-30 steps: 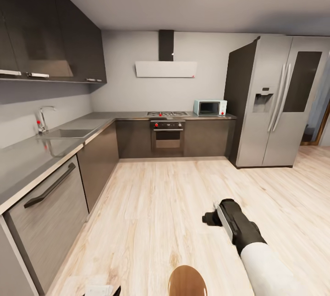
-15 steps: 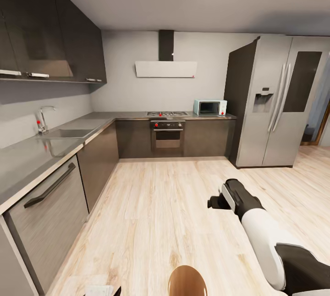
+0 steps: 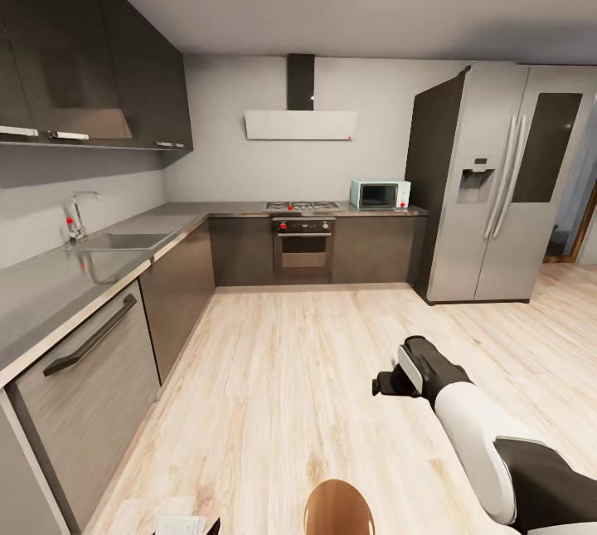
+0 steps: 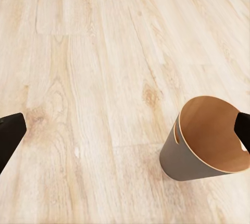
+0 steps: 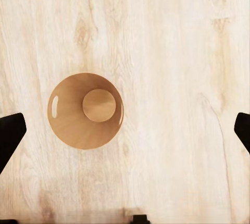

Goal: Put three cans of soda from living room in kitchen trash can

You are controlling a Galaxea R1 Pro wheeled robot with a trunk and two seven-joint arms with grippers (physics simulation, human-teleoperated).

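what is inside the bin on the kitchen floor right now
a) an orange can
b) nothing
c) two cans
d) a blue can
b: the right wrist view looks straight down into the bin and shows just its bare coppery-brown walls and round bottom, with no can in it.

The tash can (image 3: 338, 508) is cut off by the frame's bottom edge, its depth perhaps unclear.

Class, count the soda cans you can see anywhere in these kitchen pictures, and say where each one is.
0. The trash can on the wood floor looks empty inside, and both grippers hold nothing; any cans elsewhere are out of view.
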